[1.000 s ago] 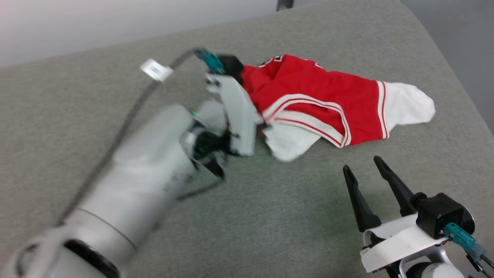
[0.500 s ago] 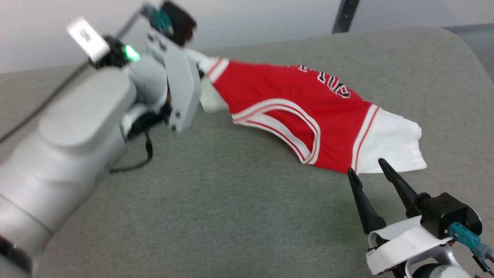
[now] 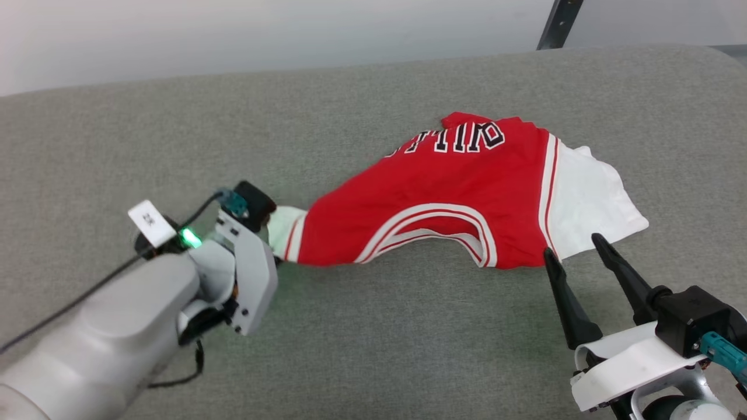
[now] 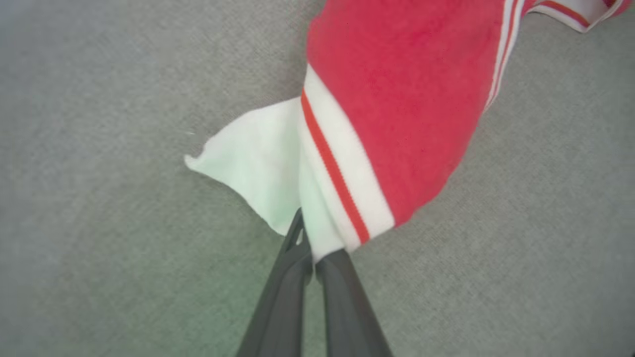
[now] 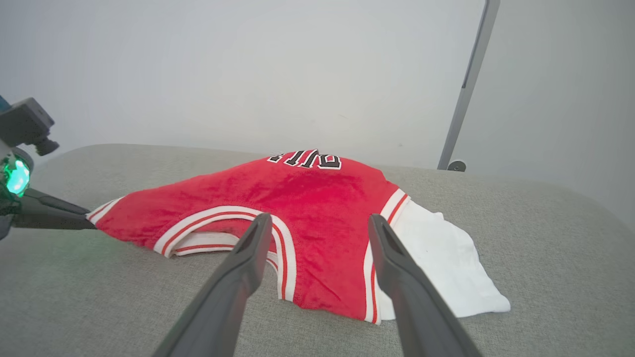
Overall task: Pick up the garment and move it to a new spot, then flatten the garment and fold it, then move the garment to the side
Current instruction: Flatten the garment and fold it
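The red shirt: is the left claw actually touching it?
Touching. The left wrist view shows the left gripper shut on the shirt, its white sleeve edge pinched between the fingers.

The left forearm [image 3: 117, 332] is a fat, rounded shell of pale grey, with a small green light [image 3: 188, 237] glowing at its wrist. Just beside that light sits a white tag [image 3: 150, 223] whose dark print is too small to read. A thin black cable [image 3: 52, 321] leads off near the light, and on the light's other side is a flat white plate [image 3: 255, 280] dotted with dark screws, topped by a teal plug [image 3: 234, 202] and a black block [image 3: 255, 200]. Well apart from the light, the right gripper [image 3: 570, 242] has two long, dark, tapering fingers rooted in a curved white bracket [image 3: 627, 364], with a black housing [image 3: 691, 318] and a second teal plug [image 3: 721, 350].
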